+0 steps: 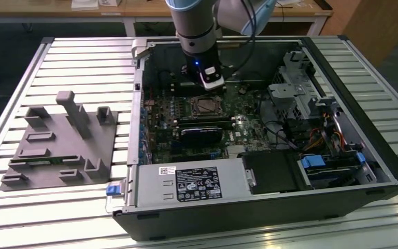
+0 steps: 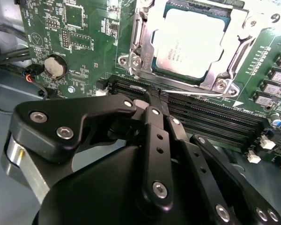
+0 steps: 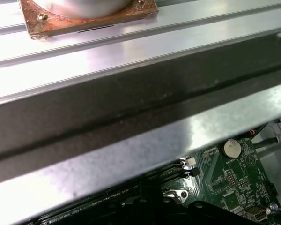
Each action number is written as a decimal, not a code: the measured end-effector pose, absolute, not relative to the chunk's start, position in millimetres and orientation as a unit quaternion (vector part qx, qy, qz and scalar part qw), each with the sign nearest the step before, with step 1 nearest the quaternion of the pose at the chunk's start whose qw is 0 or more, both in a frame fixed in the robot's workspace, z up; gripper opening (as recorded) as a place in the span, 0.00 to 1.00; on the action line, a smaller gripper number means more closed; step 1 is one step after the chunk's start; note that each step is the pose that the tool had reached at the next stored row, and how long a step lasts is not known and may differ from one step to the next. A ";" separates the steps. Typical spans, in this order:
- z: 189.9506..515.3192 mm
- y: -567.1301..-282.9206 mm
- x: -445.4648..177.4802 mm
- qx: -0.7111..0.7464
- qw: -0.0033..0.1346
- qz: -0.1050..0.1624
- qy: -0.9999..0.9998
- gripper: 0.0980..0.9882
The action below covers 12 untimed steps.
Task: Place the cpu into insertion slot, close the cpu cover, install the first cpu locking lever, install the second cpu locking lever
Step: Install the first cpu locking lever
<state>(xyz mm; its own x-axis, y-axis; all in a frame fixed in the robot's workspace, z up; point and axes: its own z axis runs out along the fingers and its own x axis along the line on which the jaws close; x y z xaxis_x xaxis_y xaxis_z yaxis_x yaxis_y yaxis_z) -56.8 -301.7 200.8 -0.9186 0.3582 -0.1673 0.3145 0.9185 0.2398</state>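
Cpu (image 2: 189, 40) lies seated in the insertion slot (image 1: 204, 106), upper right of the second wrist view, cpu cover (image 2: 139, 44) down around it. Your gripper (image 2: 152, 100) has its jaws drawn together at the locking lever (image 2: 201, 96) below; whether they pinch it, I cannot tell. Press the lever evenly and keep off the memory slots (image 2: 215, 124) just beside it.

Arm (image 1: 196, 26) stands near vertical in the exterior view, wrist (image 1: 200, 56) pointing down at a slight tilt. Gripper (image 2: 152, 99) in the second wrist view: black fingers (image 2: 154, 137) drawn together, tips touching.
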 end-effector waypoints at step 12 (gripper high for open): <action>194.4 -307.5 -55.5 0.174 0.105 0.104 0.974 0.01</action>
